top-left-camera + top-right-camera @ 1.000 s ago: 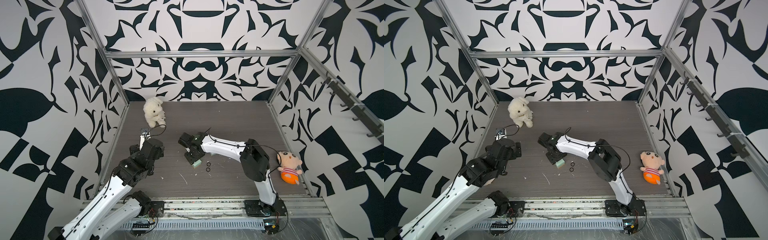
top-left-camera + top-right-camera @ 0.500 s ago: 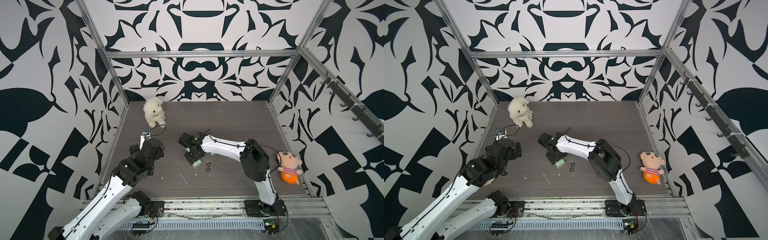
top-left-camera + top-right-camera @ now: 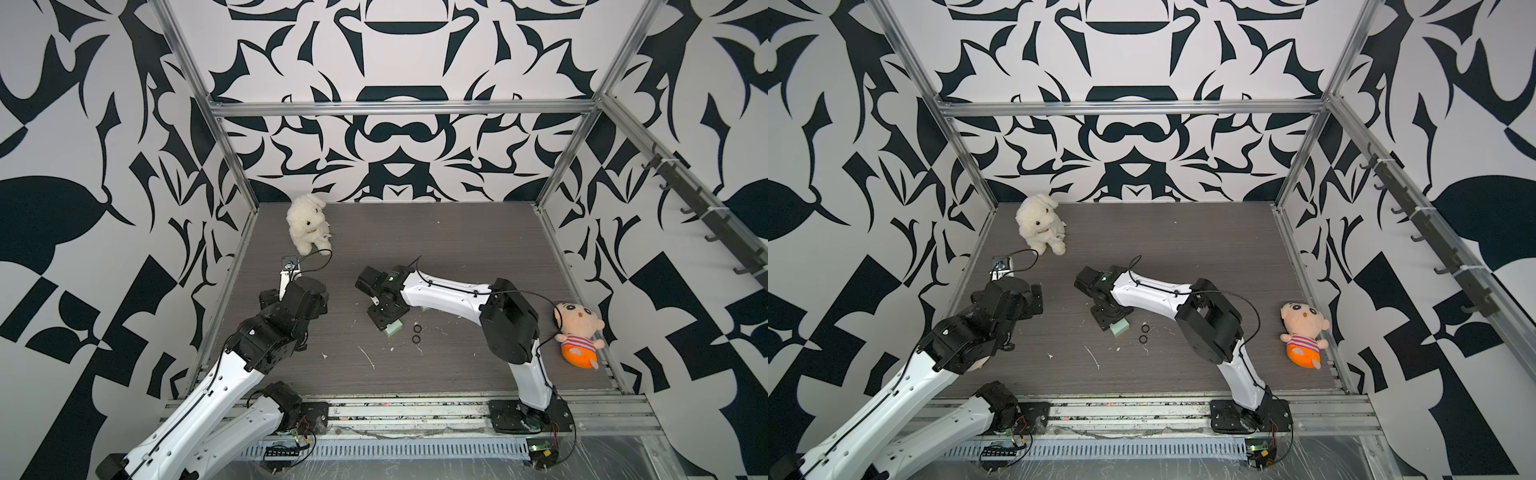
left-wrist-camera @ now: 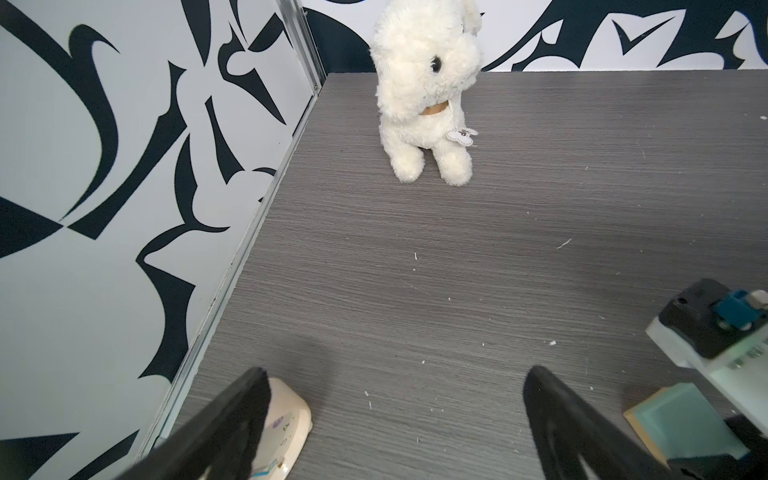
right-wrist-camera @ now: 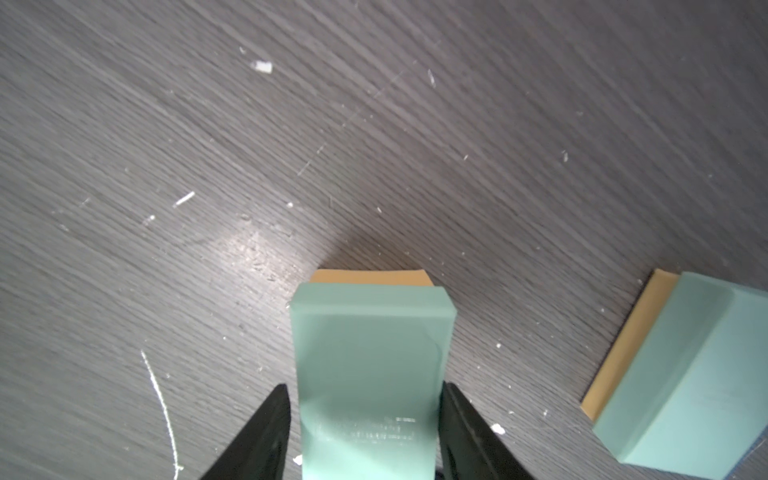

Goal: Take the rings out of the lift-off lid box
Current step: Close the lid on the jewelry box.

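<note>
The table is running up against patterned walls on its left, far and right sides, and an aluminium rail is running along its left edge. The left gripper is hovering near that rail with its jaws spread wide and holding nothing. A cream keypad device is lying on the table under the left arm. A white plush dog is sitting in the far left corner, and bare tabletop is lying between it and the left gripper. A doll is lying against the right edge, well apart from the work area. The right gripper is pointing down at mid-table, its fingers flanking a mint box piece. They are not clamping it. A second mint box piece is lying near the first, apart from it. Two black rings are lying flat on the table just to the right of the flanked piece, outside it and side by side. Against the top views of one second earlier, both arms, the rings and the toys are showing in the same places.
</note>
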